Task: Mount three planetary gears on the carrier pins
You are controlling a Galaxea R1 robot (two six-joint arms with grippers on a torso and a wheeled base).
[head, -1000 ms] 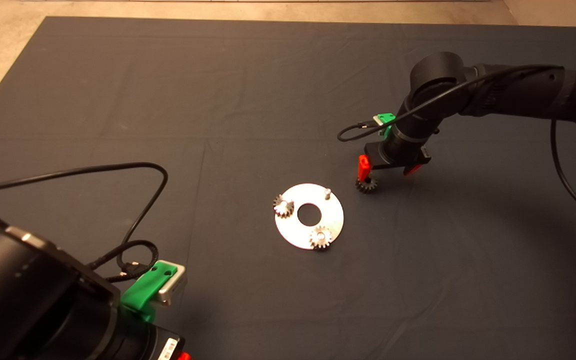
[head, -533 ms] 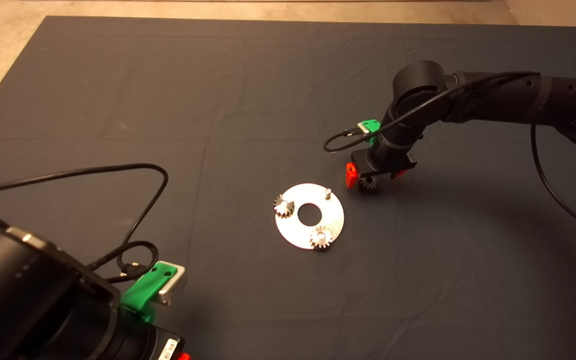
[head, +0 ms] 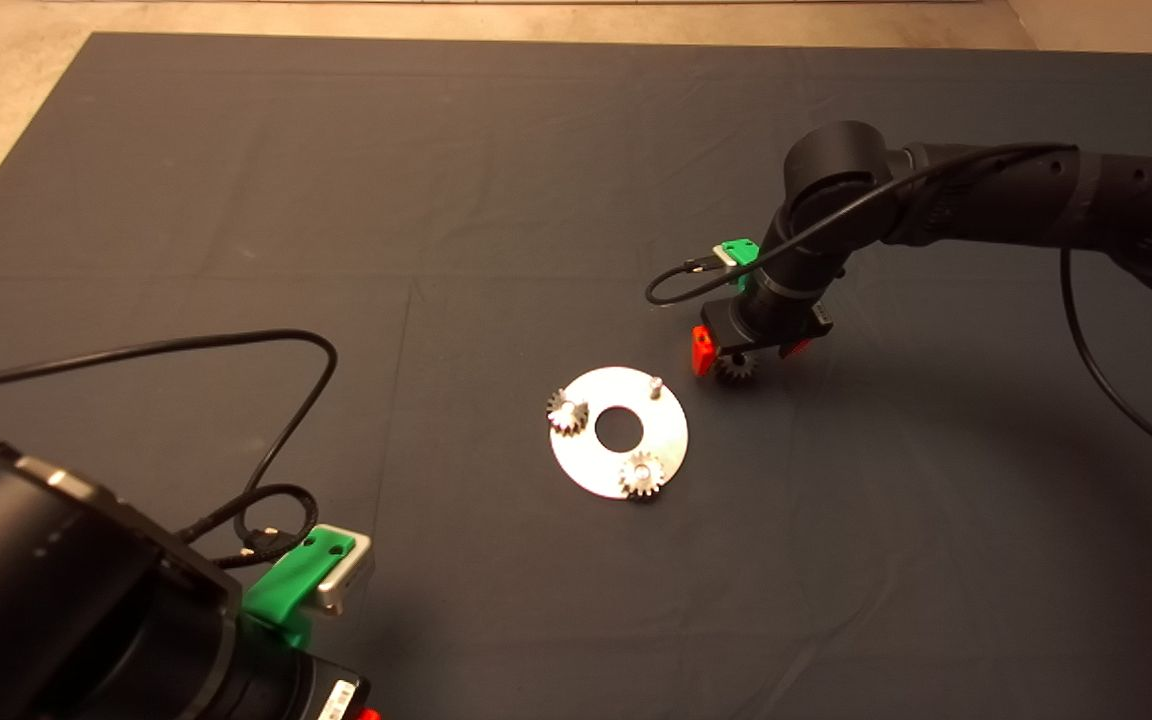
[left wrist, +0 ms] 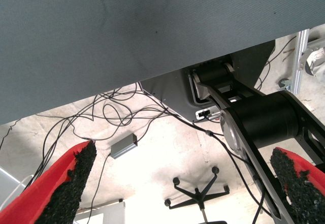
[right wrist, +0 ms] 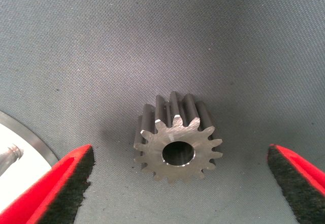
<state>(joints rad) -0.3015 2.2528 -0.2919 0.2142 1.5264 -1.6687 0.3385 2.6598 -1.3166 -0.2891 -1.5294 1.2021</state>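
A shiny round disc [head: 671,430] lies mid-mat. Two silver gears sit on its pins, one at the left [head: 567,413] and one at the front [head: 641,475]. The far pin [head: 654,384] stands bare; it also shows in the right wrist view [right wrist: 9,155]. The third gear [head: 737,368] lies flat on the mat just right of the disc. My right gripper [head: 742,352] hangs low over that gear, open, one finger on each side; in the right wrist view the gear [right wrist: 176,137] sits between the fingers [right wrist: 66,188]. My left gripper [left wrist: 183,188] is parked open at the lower left.
The dark mat [head: 496,200] covers the table. A black cable [head: 266,340] loops over it at the left near my parked left arm [head: 86,600]. The left wrist view looks past the mat edge at floor cables and a chair base [left wrist: 200,193].
My right gripper has moved left and down over the loose gear, now straddling it. In the last half second it has barely moved. The left arm has stayed put.
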